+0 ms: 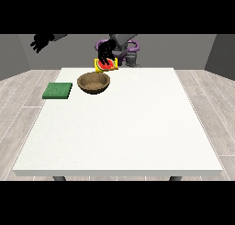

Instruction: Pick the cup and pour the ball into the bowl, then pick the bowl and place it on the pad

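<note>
Pouring: the hand at the view's right (106, 51) is curling fingers round the yellow cup (105, 66), tipping it over the wooden bowl (94, 83)
Waiting: green pad (58, 91) is lying beside the bowl; the hand at the view's left (42, 42) is hanging raised, fingers unreadable

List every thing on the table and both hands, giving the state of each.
Cup: yellow, red inside, held above the bowl's far rim, tipped towards the camera.
Bowl: brown, upright on the table, no ball visible inside.
Pad: green, flat on the table, nothing on it.
Hand at the view's right: fingers curled round the cup.
Hand at the view's left: raised off the table's side, holding nothing.
Ball: not visible.
</note>
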Controlling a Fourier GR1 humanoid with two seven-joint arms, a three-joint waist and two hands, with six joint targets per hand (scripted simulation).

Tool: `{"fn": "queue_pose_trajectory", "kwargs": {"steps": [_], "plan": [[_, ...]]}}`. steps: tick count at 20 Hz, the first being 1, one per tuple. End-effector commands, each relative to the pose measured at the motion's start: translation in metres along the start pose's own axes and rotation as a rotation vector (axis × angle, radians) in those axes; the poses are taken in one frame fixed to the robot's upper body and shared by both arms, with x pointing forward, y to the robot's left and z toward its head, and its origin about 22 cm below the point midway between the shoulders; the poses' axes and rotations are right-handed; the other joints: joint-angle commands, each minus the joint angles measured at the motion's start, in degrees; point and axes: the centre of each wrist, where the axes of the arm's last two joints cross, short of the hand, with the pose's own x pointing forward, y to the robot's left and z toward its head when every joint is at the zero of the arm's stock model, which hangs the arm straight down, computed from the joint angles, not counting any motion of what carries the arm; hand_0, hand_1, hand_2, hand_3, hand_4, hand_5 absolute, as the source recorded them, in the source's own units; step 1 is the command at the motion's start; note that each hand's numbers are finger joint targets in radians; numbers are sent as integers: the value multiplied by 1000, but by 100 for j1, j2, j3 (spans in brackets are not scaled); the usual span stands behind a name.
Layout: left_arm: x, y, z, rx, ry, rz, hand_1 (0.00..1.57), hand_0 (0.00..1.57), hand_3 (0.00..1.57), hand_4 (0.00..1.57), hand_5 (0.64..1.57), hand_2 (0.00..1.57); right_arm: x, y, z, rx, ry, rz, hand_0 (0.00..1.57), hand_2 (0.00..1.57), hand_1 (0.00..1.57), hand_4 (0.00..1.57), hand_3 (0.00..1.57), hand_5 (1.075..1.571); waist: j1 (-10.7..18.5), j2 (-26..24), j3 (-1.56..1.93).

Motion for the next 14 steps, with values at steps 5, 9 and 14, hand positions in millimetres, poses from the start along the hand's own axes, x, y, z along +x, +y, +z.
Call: {"fn": "queue_pose_trajectory", "kwargs": {"steps": [5,9,14], "plan": [[23,15,24,-48,-134,-91,0,0,1545,1108,1571,1065,-12,4,1,-25,29,4,0,0,0,713,50,1548,207,-242,-5],[-36,11,1,36,26,140,319,319,1545,1105,1570,1496,-14,-15,23,-70,53,22,0,0,0,713,50,1548,338,-369,-11],[-90,11,-3,39,134,666,949,949,1079,1300,1556,1367,-15,-10,20,-137,78,10,0,0,0,740,107,1551,940,-478,-52]]}}
